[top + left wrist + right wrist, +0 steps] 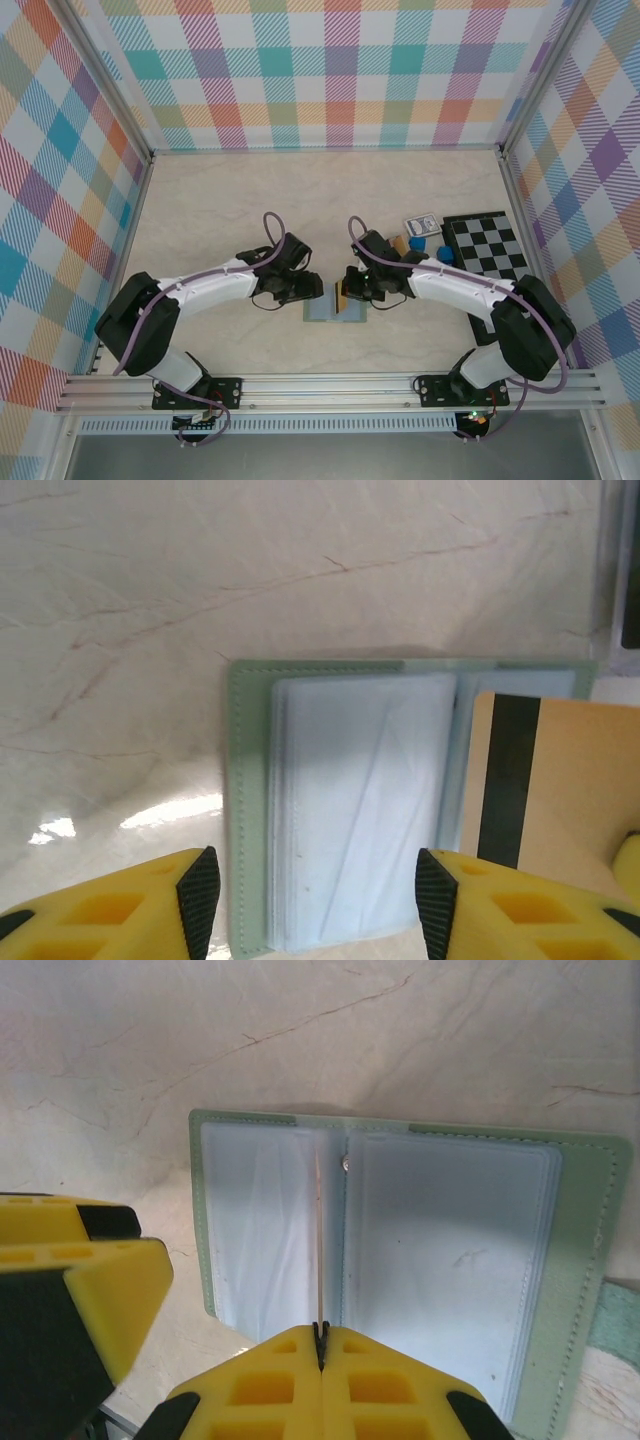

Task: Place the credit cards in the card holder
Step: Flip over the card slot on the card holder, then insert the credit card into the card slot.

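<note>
The sage-green card holder lies open on the table between my two grippers, its pale blue-grey sleeves facing up. My right gripper is shut on an orange-yellow credit card, held edge-on over the holder's middle fold. In the left wrist view that card shows its flat face with a dark stripe, standing over the holder's right half. My left gripper is open, and its black pads stand on either side of the holder's left page with nothing gripped.
A black-and-white checkerboard lies at the right, with a white-and-blue card pack and small blue pieces beside it. A dark and grey flat edge shows near the holder. Plaid walls enclose the table on three sides.
</note>
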